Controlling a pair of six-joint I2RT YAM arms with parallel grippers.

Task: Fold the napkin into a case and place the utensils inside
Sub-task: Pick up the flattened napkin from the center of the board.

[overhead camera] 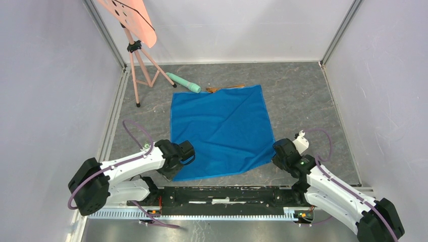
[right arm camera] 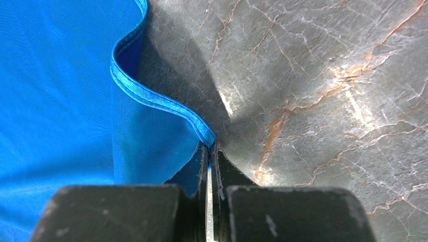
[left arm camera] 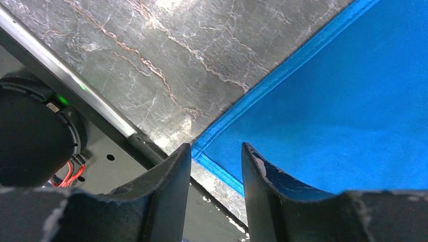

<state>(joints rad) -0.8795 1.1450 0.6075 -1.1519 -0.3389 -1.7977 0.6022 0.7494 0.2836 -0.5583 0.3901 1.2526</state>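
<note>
The blue napkin (overhead camera: pixel 220 131) lies spread flat in the middle of the table. My left gripper (overhead camera: pixel 177 169) is open, its jaws straddling the napkin's near left corner (left arm camera: pixel 202 150) without gripping it. My right gripper (overhead camera: pixel 277 155) is shut on the napkin's near right corner (right arm camera: pixel 204 133), and the hem there is lifted and curled. The copper-gold utensils (overhead camera: pixel 225 88) lie just beyond the napkin's far edge, partly against the cloth. No folded case shows.
A mint-green cylinder (overhead camera: pixel 183 83) lies at the far left of the napkin. A pink tripod stand (overhead camera: pixel 136 48) stands at the back left. White walls with metal frames close in three sides. A black rail (overhead camera: pixel 222 196) runs along the near edge.
</note>
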